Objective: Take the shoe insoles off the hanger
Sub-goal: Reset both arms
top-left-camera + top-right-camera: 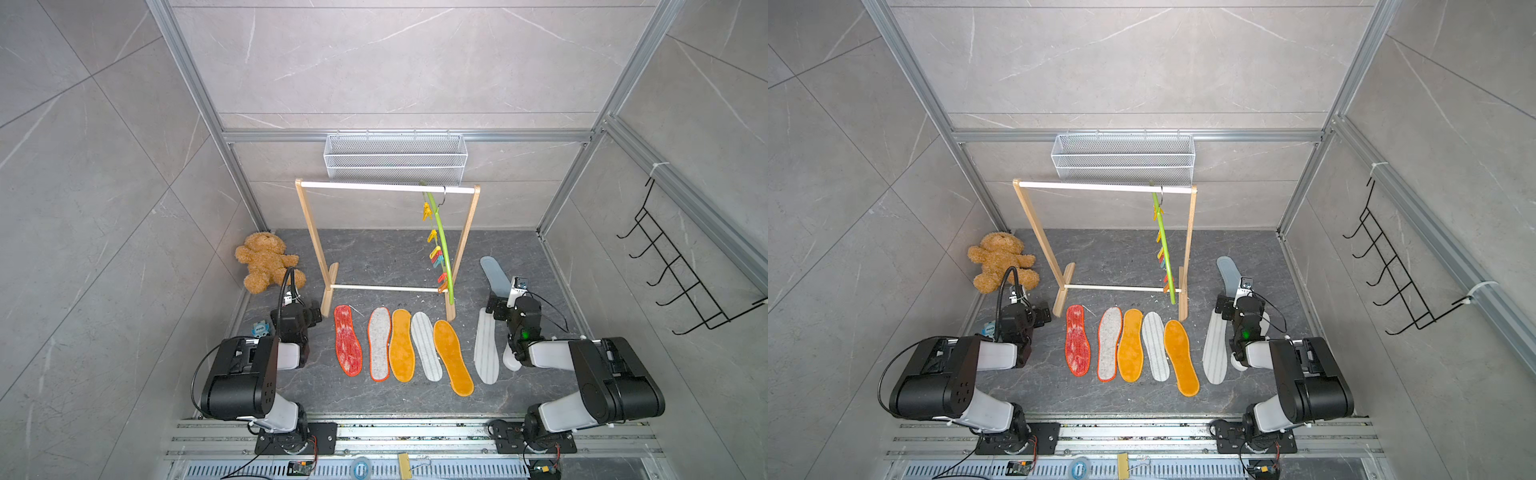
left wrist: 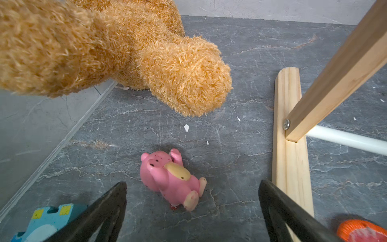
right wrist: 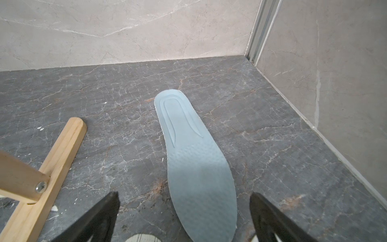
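Below the hanger (image 1: 444, 245), whose clips (image 1: 435, 254) hang bare, the shoe insoles (image 1: 402, 345) lie flat, apparently all unclipped; left gripper (image 2: 192, 183) and right gripper (image 3: 184, 194) gape wide, holding nothing.

The right arm (image 1: 552, 353) hides most of the white insole (image 1: 510, 362) and the near end of the pale blue-grey insole (image 1: 490, 270) in both top views. In the left wrist view, the picture's edge cuts off the teddy bear (image 2: 104, 42) and the blue toy (image 2: 48, 218). You cannot count the clips on the hanger (image 1: 1163, 249).
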Controlling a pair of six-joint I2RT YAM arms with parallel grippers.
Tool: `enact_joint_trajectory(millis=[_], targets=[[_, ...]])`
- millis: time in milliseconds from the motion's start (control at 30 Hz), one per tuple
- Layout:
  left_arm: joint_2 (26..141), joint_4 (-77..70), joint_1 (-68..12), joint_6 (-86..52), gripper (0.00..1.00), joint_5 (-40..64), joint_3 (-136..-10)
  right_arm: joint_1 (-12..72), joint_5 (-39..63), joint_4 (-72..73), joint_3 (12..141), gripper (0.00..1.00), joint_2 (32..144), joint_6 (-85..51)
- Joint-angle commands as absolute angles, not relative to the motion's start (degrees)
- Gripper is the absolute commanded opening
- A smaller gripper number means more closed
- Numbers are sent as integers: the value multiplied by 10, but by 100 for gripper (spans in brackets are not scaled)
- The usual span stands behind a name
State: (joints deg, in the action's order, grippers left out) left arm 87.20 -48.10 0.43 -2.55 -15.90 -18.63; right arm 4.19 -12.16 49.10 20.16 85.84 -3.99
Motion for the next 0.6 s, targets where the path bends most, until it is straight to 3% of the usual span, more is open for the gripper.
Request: enact_joint_trajectory(millis=[0,567], targets=[[865,-514,7,-24,100,-148,-194,46,-118,506,199,99,861,-33],[866,-512,7,-23,100,-149,-197,35,-90,495,202,99,858,-33]])
